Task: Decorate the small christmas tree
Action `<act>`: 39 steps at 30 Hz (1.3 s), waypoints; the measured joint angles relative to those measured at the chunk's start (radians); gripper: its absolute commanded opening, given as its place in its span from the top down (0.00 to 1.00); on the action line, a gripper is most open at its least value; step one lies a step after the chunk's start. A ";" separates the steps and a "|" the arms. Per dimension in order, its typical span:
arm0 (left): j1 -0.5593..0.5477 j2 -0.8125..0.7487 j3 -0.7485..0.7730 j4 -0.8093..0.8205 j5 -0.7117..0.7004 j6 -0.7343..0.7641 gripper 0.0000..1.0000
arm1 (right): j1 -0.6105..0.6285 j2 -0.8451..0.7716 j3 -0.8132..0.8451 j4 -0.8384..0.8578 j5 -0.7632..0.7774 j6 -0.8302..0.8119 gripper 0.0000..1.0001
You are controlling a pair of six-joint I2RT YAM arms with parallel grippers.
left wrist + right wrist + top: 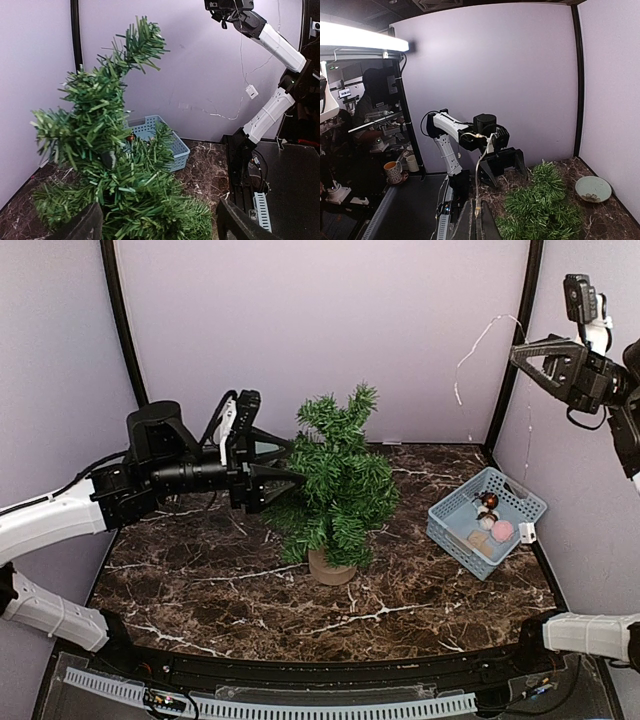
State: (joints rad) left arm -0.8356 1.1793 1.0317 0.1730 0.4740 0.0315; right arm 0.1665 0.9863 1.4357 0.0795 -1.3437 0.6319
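The tree (335, 475) at centre is left bare; the left gripper (297, 464) is spread at its branches, and the right gripper (516, 350) at upper right is clamped on a wire (477, 195).

hand (160, 222) spread | small christmas tree (110, 165) close ahead | basket (172, 145) behind

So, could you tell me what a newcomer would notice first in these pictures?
The tree stands mid-table, with the open left gripper at its left side. High on the right, the right gripper is shut on a thin wire that dangles. A blue basket of ornaments sits right of the tree.
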 measured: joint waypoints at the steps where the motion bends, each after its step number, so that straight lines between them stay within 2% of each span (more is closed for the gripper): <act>1: -0.013 0.010 0.000 0.003 -0.002 0.003 0.19 | 0.006 0.000 0.000 0.010 -0.003 0.010 1.00; 16: -0.149 0.078 0.017 0.074 -0.030 0.051 0.17 | 0.082 -0.003 0.005 0.120 -0.018 0.103 1.00; 22: -0.158 0.116 0.017 0.147 -0.053 0.042 0.12 | 0.132 0.010 0.005 0.160 -0.021 0.122 1.00; 27: -0.161 0.127 0.016 0.208 -0.073 0.016 0.11 | 0.167 0.034 0.005 0.166 -0.021 0.127 1.00; 37: -0.168 0.143 0.013 0.262 -0.074 -0.010 0.12 | 0.201 0.049 0.010 0.167 -0.021 0.126 1.00; 39: -0.169 0.146 0.013 0.268 -0.074 -0.013 0.17 | 0.209 0.055 0.015 0.167 -0.021 0.126 1.00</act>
State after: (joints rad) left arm -1.0042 1.3258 1.0447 0.4412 0.4000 0.0181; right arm 0.3759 1.0409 1.4509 0.2470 -1.3647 0.7578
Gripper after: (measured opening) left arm 0.884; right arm 0.005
